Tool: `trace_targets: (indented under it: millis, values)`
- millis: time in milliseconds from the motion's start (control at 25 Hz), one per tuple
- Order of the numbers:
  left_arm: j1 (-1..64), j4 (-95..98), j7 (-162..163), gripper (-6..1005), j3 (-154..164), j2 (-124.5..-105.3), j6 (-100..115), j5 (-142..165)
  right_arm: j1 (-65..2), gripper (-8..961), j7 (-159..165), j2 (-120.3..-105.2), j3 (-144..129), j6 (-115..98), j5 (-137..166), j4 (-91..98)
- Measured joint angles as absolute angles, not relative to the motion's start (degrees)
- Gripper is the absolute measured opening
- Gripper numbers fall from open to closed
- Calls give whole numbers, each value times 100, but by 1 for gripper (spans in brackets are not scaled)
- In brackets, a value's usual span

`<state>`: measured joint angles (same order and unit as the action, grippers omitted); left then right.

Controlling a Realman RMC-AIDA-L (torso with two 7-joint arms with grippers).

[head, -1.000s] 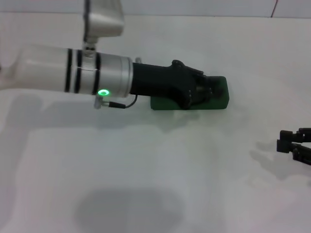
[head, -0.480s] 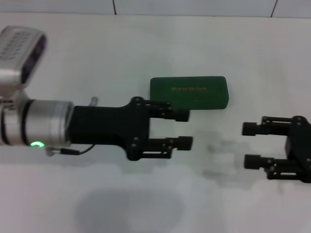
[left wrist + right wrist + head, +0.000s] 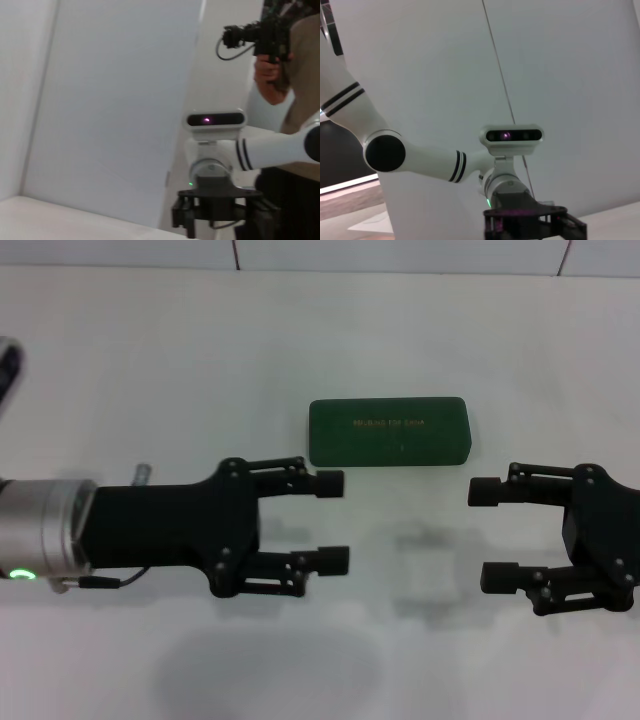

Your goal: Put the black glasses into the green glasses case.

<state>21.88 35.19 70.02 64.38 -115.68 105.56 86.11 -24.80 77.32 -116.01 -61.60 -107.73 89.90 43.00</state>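
The green glasses case [image 3: 390,432] lies shut on the white table, its gold-lettered lid up, in the middle of the head view. The black glasses are out of view. My left gripper [image 3: 332,522] hovers open in front of the case and slightly to its left, holding nothing, apart from the case. My right gripper [image 3: 490,534] stands open in front of the case's right end, also holding nothing. The two grippers face each other across a bare gap. The wrist views show neither the case nor the glasses.
The white table [image 3: 320,660] runs back to a tiled wall [image 3: 400,255]. The left wrist view looks across at my right arm [image 3: 270,147] and a person [image 3: 295,60] standing behind it. The right wrist view shows my left arm [image 3: 420,160].
The left gripper has drawn back from over the case, left and toward the near edge, uncovering the shut case. The right gripper has come in from the right edge.
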Motion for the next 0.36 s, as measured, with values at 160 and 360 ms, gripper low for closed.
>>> trace_targets:
  millis: [160, 360]
  values:
    - [2090, 3488, 6888, 769, 6275, -11563, 10562, 8616, -2501, 792, 7722, -11601, -6163, -10793, 8916, 4287]
    - [2043, 3451, 6865, 772, 6211, -11555, 10565, 8649, -2533, 792, 7702, -11605, -6167, -10802, 8835, 4264]
